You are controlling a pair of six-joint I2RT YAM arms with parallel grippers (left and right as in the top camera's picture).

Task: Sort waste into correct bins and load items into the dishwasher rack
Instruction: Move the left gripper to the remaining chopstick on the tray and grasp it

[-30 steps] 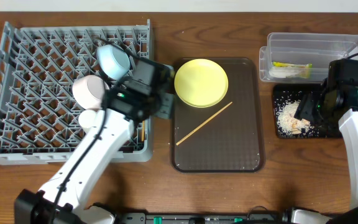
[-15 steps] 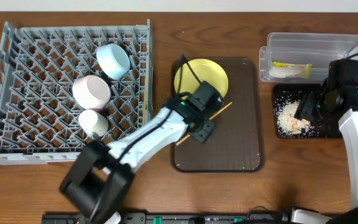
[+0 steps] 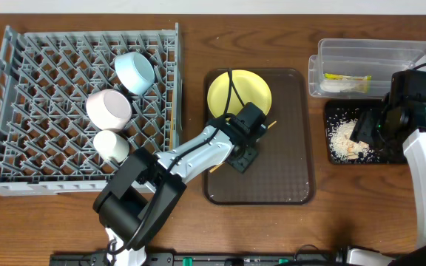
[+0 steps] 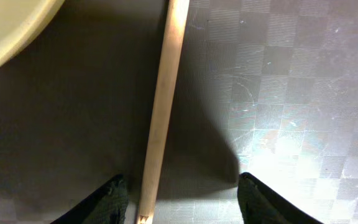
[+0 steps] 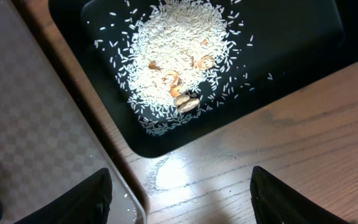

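Note:
My left gripper (image 3: 242, 153) is open low over the brown tray, its fingers (image 4: 182, 202) on either side of a light wooden chopstick (image 4: 163, 106). The chopstick's far end shows past the arm (image 3: 271, 125). The yellow plate (image 3: 239, 92) lies on the tray just beyond it (image 4: 5, 31). The grey rack (image 3: 6, 181) holds the light blue bowl (image 3: 134, 72), white bowl (image 3: 108, 108) and small white cup (image 3: 111, 144). My right gripper (image 3: 362, 135) is open and empty (image 5: 182, 199) by the black tray (image 5: 278, 37), which holds rice scraps (image 5: 179, 56). The wrapper (image 3: 346, 77) lies in the clear container (image 3: 376, 53).
The dark brown serving tray (image 3: 287, 177) lies between the rack and the bins; its corner shows in the right wrist view (image 5: 36, 124). The black tray (image 3: 335, 111) sits just in front of the clear container. Bare wood table lies along the front edge.
My left arm has swung from the rack's right edge over to the brown tray and come down around the chopstick. The right arm has not moved.

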